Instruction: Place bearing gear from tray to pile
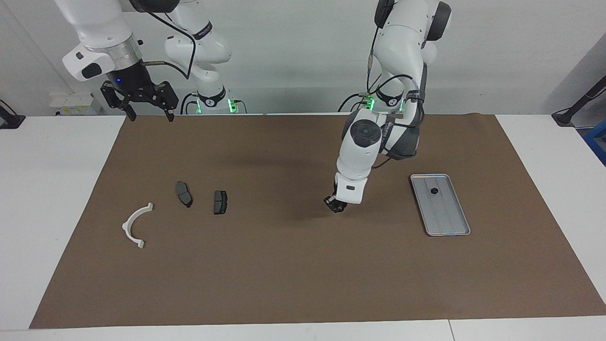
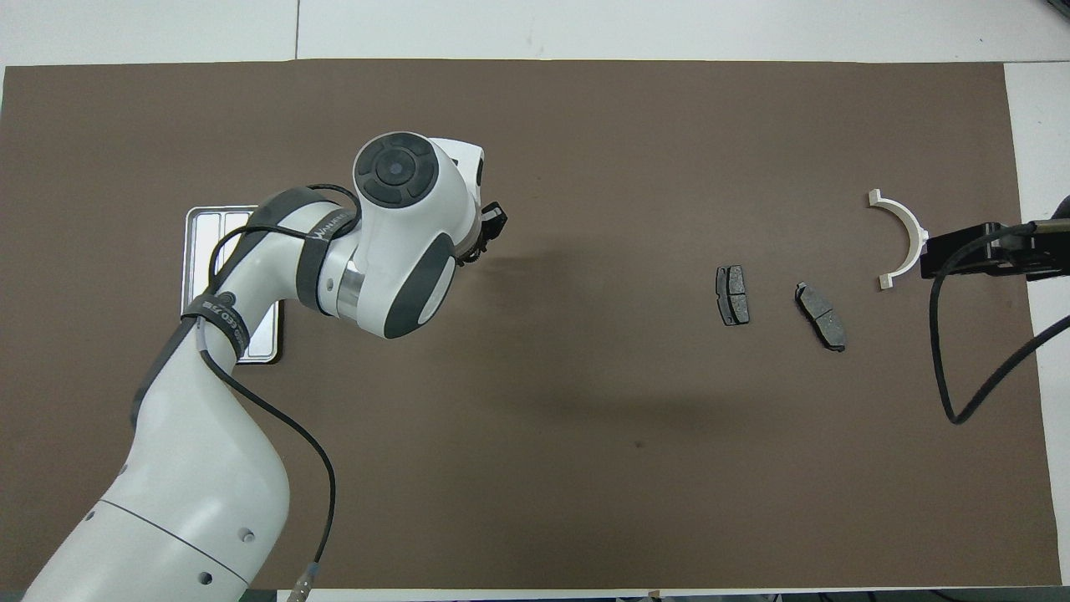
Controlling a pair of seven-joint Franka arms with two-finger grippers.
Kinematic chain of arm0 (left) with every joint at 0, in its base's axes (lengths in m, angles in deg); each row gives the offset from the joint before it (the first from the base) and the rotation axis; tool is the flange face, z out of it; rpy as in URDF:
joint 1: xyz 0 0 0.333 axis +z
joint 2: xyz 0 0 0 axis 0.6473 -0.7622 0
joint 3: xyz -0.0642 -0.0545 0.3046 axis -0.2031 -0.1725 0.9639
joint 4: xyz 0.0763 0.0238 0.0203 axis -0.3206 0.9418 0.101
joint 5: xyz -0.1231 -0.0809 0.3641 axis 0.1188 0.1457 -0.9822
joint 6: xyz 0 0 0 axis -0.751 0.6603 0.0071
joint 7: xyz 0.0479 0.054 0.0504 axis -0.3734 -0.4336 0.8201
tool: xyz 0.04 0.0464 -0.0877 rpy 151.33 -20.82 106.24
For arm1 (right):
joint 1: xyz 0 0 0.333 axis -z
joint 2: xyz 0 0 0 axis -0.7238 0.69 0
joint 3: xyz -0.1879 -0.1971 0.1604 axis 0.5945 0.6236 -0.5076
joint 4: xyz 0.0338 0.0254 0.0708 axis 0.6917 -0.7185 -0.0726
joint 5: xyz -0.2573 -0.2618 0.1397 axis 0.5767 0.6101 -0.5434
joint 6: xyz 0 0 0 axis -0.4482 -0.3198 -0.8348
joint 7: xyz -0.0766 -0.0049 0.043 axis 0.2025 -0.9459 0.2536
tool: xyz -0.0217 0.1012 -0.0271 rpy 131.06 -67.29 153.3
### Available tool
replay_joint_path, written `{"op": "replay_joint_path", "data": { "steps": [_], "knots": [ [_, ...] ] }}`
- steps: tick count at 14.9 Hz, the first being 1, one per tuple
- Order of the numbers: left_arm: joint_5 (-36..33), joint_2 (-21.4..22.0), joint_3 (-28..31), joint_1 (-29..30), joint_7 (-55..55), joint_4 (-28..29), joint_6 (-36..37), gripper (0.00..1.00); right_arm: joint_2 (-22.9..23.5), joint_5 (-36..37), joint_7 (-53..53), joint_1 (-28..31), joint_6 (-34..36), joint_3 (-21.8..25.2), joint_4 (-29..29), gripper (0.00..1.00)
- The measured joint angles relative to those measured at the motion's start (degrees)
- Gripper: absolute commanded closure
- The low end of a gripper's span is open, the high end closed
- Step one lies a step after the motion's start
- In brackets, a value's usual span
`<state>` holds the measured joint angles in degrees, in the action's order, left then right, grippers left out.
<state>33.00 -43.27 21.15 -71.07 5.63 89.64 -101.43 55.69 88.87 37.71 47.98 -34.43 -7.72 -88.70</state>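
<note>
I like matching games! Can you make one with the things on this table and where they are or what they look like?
Things:
1. gear
2. bracket
3. left gripper
4. right gripper

Matches:
A. white, curved
B. on the tray
C. raised high over the bracket's end of the mat, fingers open
D. low over the mat, between tray and pads

Pairs: 1-B, 2-A, 3-D, 4-C

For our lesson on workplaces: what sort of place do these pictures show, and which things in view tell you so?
Probably a robotics lab or test bench. Two white robot arms stand at a table covered by a brown mat, and small machine parts are laid out on it: a metal tray, a white bracket and two dark pads.
</note>
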Motion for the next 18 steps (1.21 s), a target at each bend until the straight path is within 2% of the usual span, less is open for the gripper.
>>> {"op": "replay_joint_path", "data": {
  "steps": [2, 3, 4, 7, 10, 12, 14, 16, 17, 18],
  "knots": [
    [0.00, 0.11, 0.00, -0.78, 0.12, 4.32, -3.93, 0.79, -0.04, 0.00, 0.00, 0.00, 0.00, 0.00, 0.00, 0.00],
    [0.00, 0.21, 0.01, -0.91, 0.13, 5.89, -5.12, 0.61, -0.06, 0.00, 0.00, 0.00, 0.00, 0.00, -0.01, 0.00],
    [0.00, 0.44, 0.06, -0.98, 0.14, 6.59, -5.77, 0.01, -0.08, 0.00, 0.00, 0.00, 0.00, 0.00, -0.05, 0.00],
    [0.00, 1.28, 0.27, -1.02, 0.19, 6.85, -4.27, 0.00, -0.23, 0.00, 0.00, -0.02, 0.03, -0.04, -0.37, 0.00],
    [-0.22, 4.57, 1.21, 0.29, -1.86, 6.86, 3.02, 0.00, -0.37, -0.06, -1.57, -0.61, -0.18, -0.48, -1.20, 0.00],
    [-0.46, 10.80, 1.56, 4.36, -10.17, 10.82, 6.10, 0.00, -0.37, -0.09, -5.56, -2.54, -1.51, -0.69, -1.98, 0.00],
    [-0.63, 18.66, 1.87, 11.42, -23.30, 18.44, 7.17, 0.00, -0.34, -0.10, -10.83, -5.75, -3.95, -0.89, -3.34, 0.00],
    [-0.66, 23.96, 2.11, 19.76, -37.85, 25.16, 6.61, 0.14, 0.05, -0.11, -17.43, -9.93, -8.06, -1.06, -5.65, 0.00],
    [-0.65, 25.16, 2.20, 23.75, -44.58, 27.16, 5.29, 0.24, 0.66, -0.11, -21.02, -12.22, -10.44, -1.15, -6.85, 0.00],
    [-0.65, 25.59, 2.25, 27.06, -49.72, 28.27, 4.02, 0.29, 1.67, -0.11, -24.45, -14.52, -12.77, -1.24, -7.76, 0.00]
  ]
}}
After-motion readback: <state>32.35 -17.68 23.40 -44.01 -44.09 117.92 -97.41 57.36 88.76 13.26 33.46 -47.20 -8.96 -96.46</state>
